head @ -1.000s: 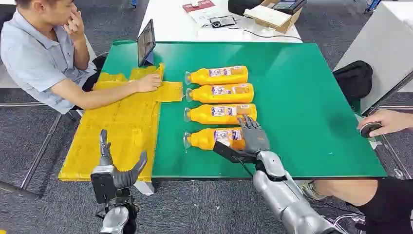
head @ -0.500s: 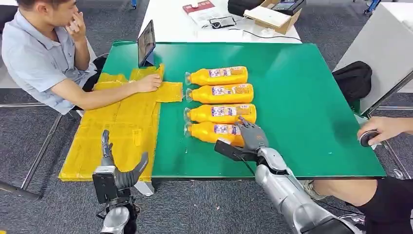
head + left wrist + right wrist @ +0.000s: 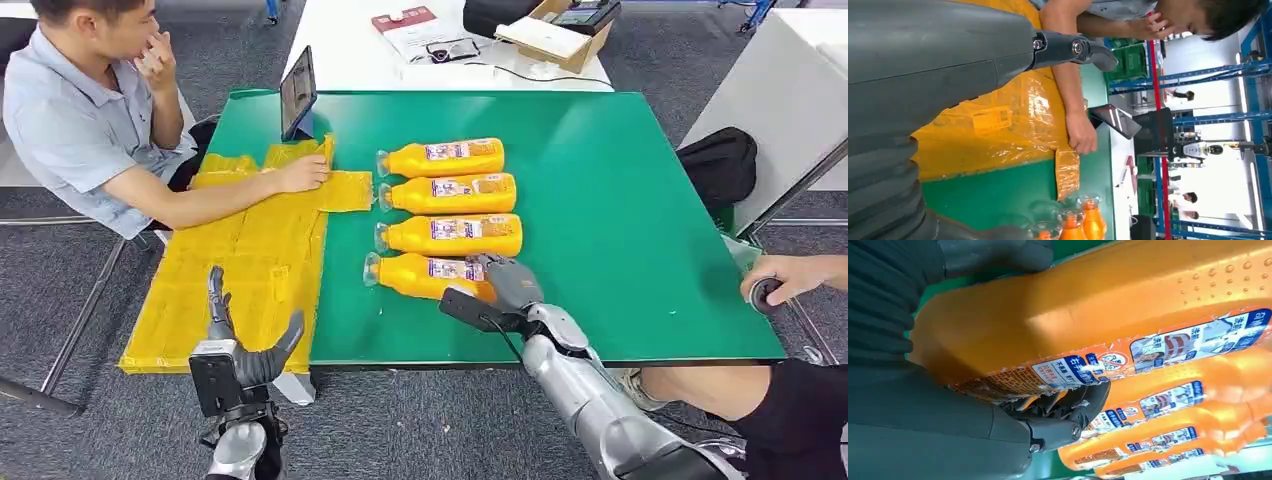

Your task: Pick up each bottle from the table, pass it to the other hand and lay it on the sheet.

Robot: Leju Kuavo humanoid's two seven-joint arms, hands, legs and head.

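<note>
Four orange bottles lie side by side on the green table, caps toward the yellow sheet. My right hand grips the base end of the nearest bottle; in the right wrist view its fingers curl under that bottle. The other three bottles lie farther back. My left hand hangs open in front of the table's near edge, beside the sheet's near corner, holding nothing.
A seated person on the left rests a hand on the sheet's far part. A tablet stands at the table's far left corner. Another person's hand holds a small dark object off the right edge. A black bag sits to the right.
My right hand has closed on the nearest bottle, which slid toward its neighbour and then a little toward the sheet. My left hand has stayed put.
</note>
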